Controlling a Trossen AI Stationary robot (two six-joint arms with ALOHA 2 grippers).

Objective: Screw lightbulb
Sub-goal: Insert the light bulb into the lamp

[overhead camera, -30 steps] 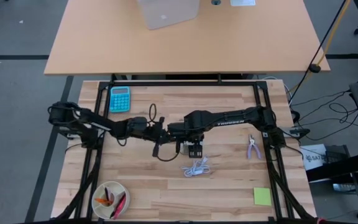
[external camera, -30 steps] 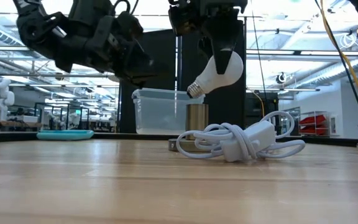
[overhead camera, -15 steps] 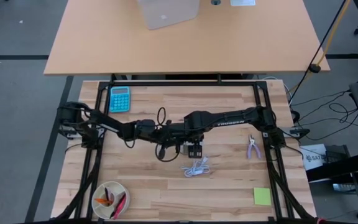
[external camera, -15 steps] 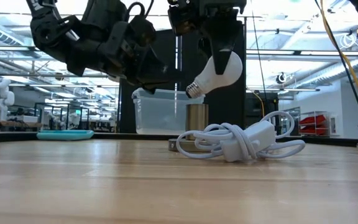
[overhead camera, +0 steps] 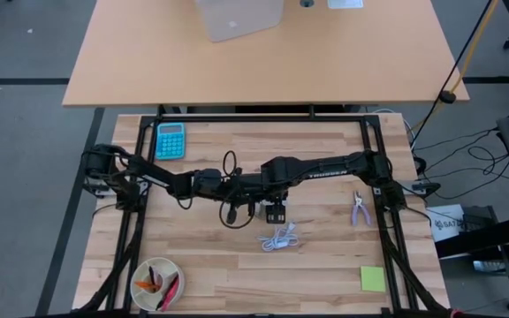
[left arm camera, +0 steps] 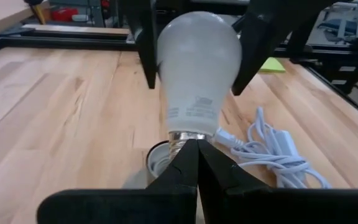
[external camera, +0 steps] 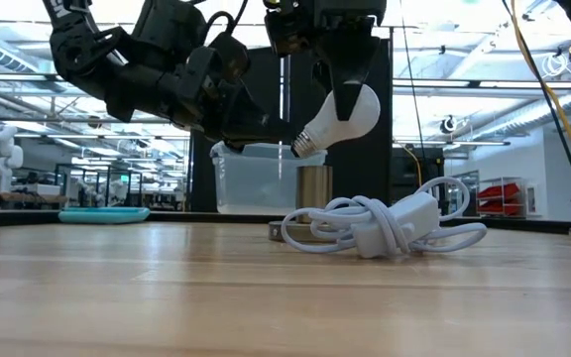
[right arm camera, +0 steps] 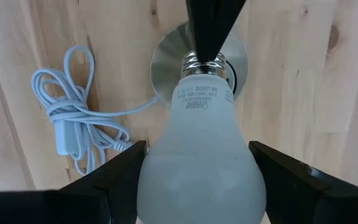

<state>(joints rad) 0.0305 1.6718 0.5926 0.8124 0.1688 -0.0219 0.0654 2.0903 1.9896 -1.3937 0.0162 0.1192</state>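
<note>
My right gripper [right arm camera: 201,186] is clamped around the white lightbulb [external camera: 340,117] and holds it tilted above the table's middle. The bulb's silvery screw base [external camera: 305,142] points down toward the table's left. The round grey metal socket [right arm camera: 166,65] stands on the table just below the base. My left gripper [left arm camera: 196,163] is shut, and its tips are at the end of the screw base. A white coiled cable [external camera: 385,223] lies on the table beside the socket. My right gripper pinches the frosted globe's two opposite sides [right arm camera: 157,162] between its two fingers [left arm camera: 143,43], coming from above. The bulb is lifted clear and tilted, base lowest, over the socket. My left gripper's shut fingertips [right arm camera: 209,28] meet the tip of the screw base [left arm camera: 188,135], slanting down from the table's left. Whether they press on it, I cannot tell.
A teal calculator [overhead camera: 170,140] lies at the far left. Pliers [overhead camera: 358,208] lie to the right. A green sticky note [overhead camera: 372,279] is at the near right and a bowl [overhead camera: 155,283] at the near left. A clear plastic bin [external camera: 256,178] stands beyond the table.
My left gripper has gone toward the table's right, up to the bulb's screw base, and its tips now meet the base. My right gripper has carried the bulb a little toward the left gripper, still tilted and clear of the socket.
</note>
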